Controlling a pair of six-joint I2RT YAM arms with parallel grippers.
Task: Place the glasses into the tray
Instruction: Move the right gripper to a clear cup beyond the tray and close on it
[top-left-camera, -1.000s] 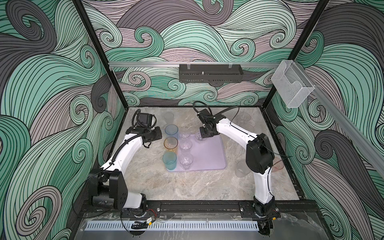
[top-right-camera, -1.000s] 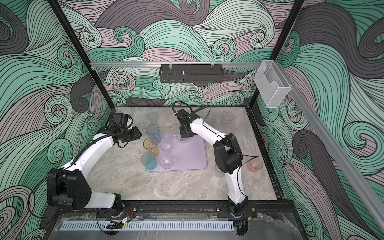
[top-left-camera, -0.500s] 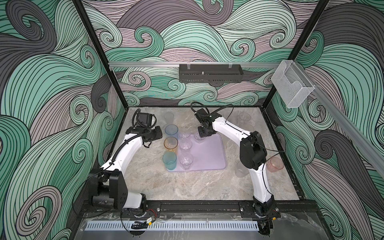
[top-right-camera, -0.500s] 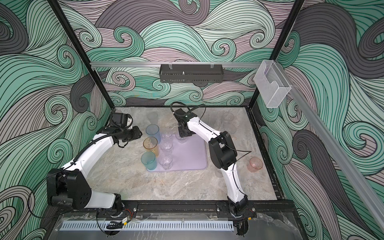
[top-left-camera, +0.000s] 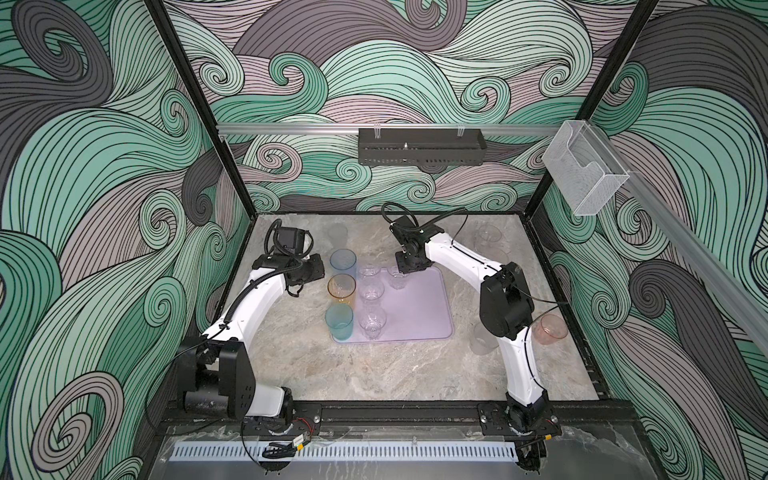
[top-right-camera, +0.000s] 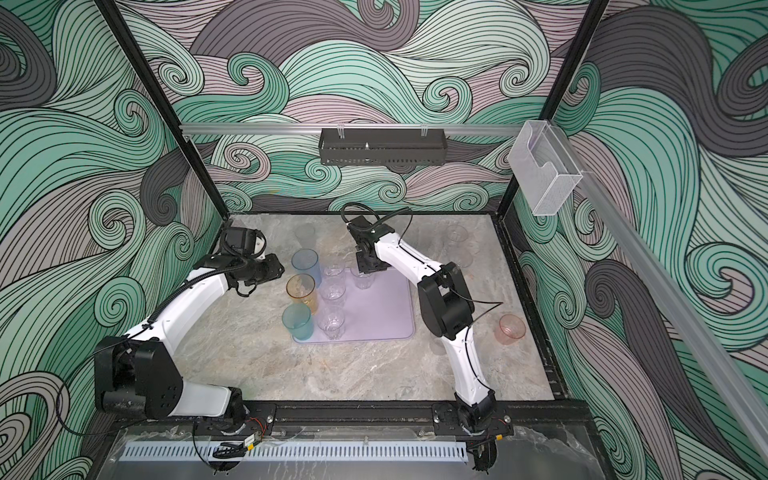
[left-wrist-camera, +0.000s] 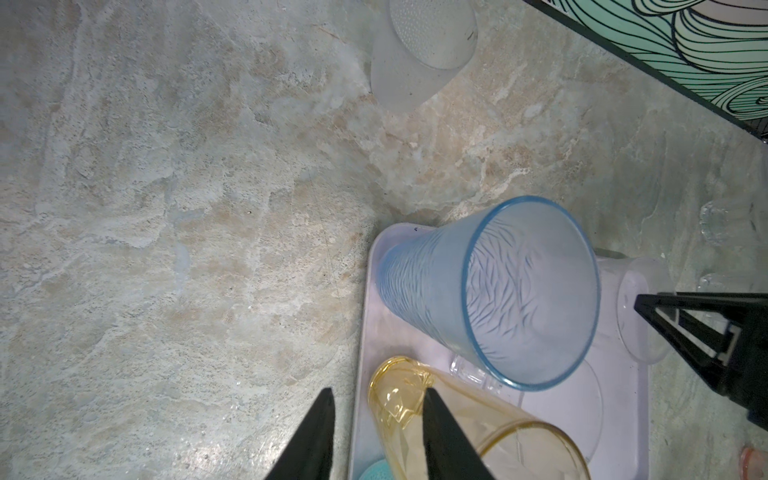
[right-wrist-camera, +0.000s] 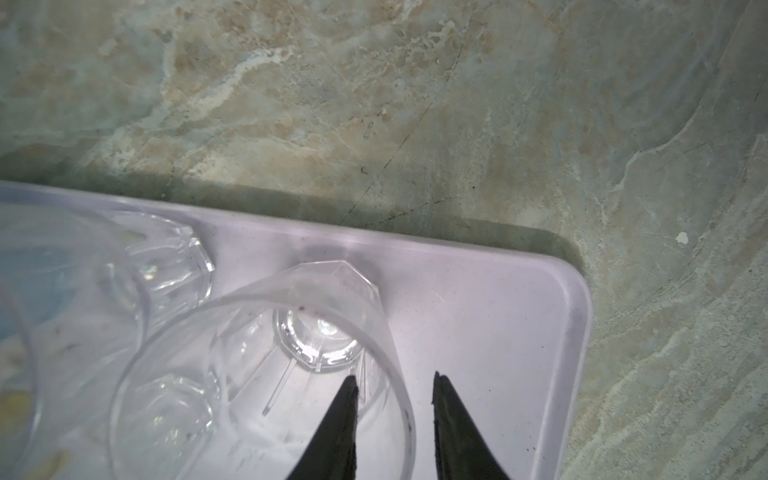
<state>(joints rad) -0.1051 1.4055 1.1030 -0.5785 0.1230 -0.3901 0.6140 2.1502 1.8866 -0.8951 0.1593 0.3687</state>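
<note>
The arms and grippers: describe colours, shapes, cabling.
Left arm and right arm are white shells with black joint housings. Black cables loop above each wrist; a ribbed conduit runs along the left forearm. Left gripper and right gripper each end in two tapering black fingers.

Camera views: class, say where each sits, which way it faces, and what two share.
Top views: high in front, looking down at the tray; both arms show.
Left wrist: above the left hand, facing down at the blue tumbler.
Right wrist: above the right hand, facing down at a clear glass.
All share the tray.
</note>
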